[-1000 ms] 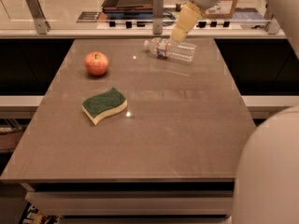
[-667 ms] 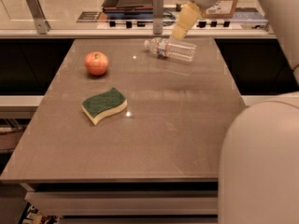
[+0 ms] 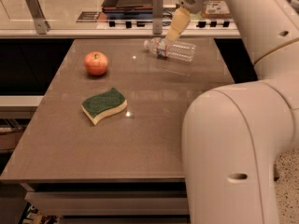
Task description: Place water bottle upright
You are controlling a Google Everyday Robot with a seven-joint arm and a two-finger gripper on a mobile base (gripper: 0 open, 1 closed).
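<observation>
The water bottle (image 3: 171,50) lies on its side at the far end of the brown table (image 3: 140,139), with its white cap pointing left and its label band near the neck. My gripper (image 3: 174,34) hangs from the arm at the top of the view. It is tilted down to the left, directly over the bottle's neck end, and its tip is still several centimetres above the bottle. The bottle rests on the table.
A red apple (image 3: 96,63) sits at the far left of the table. A green and yellow sponge (image 3: 103,105) lies left of the middle. A counter with metal posts (image 3: 157,10) runs behind the table. My large white arm (image 3: 233,143) fills the right foreground.
My arm's bulky section has swung further left into the foreground. The gripper has edged slightly down and left over the bottle. The bottle, apple and sponge have not moved.
</observation>
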